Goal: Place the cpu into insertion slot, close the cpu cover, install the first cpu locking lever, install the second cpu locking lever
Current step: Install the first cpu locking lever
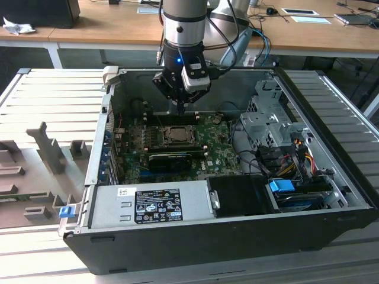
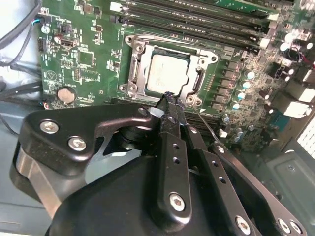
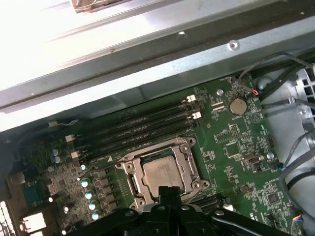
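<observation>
The cpu (image 2: 166, 73) lies flat in the insertion slot (image 1: 176, 135) on the green board, its pale metal top showing through the window of the cpu cover (image 2: 139, 63). The cover lies down around the chip, as the first wrist view also shows for the cpu (image 3: 160, 172) and cover (image 3: 187, 167). My gripper (image 2: 170, 100) is shut with nothing seen between its fingers. Its tip hovers at the edge of the socket, just above the cover's rim. A thin metal lever rod (image 2: 203, 124) slants up from the socket corner beside the fingers. In the exterior view the gripper (image 1: 179, 110) hangs just behind the socket.
Long black memory slots (image 3: 140, 129) run along the socket's far side. A black card (image 1: 172, 160) lies in front of it. The case wall (image 1: 103, 136), drive cage (image 1: 269, 121), cable bundle (image 1: 290, 157) and power supply (image 1: 151, 204) hem in the board.
</observation>
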Tool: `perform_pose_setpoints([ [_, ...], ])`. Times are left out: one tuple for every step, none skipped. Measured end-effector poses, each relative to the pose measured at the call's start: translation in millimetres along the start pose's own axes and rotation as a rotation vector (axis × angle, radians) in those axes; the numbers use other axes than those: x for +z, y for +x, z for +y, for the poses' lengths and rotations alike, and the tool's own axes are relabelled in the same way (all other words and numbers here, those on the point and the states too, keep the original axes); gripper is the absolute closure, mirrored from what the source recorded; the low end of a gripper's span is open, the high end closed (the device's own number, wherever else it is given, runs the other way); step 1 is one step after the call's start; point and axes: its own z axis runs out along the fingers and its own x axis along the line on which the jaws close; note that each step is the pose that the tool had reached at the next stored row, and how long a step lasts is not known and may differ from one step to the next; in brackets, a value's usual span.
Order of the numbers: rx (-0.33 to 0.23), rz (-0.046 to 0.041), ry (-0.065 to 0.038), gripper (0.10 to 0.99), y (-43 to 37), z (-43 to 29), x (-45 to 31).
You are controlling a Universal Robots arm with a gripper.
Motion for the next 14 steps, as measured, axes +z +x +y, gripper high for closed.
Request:
perform_pose_setpoints([
  [-0.021,0.0004,0.0,0.98,0.0,0.0,0.0],
  [-0.041,0.0008,0.0,0.98,0.0,0.0,0.0],
  [-0.056,0.001,-0.001,0.98,0.0,0.0,0.0],
  [-0.065,0.0012,-0.001,0.98,0.0,0.0,0.0],
  [-0.076,0.0015,-0.001,0.98,0.0,0.0,0.0],
  [-0.085,0.0016,-0.001,0.98,0.0,0.0,0.0],
  [-0.095,0.0018,-0.001,0.98,0.0,0.0,0.0],
  [-0.102,0.0019,-0.001,0.98,0.0,0.0,0.0],
  [-0.121,0.0023,-0.002,0.98,0.0,0.0,0.0],
  [-0.142,0.0027,-0.002,0.98,0.0,0.0,0.1],
  [-0.163,0.0031,-0.002,0.98,0.0,0.0,0.2],
  [-0.17,0.0032,-0.002,0.98,0.0,0.0,0.2],
  [-0.173,0.0033,-0.002,0.98,0.1,-0.1,0.3],
  [-0.176,0.0034,-0.002,0.98,0.4,-0.1,0.5],
])
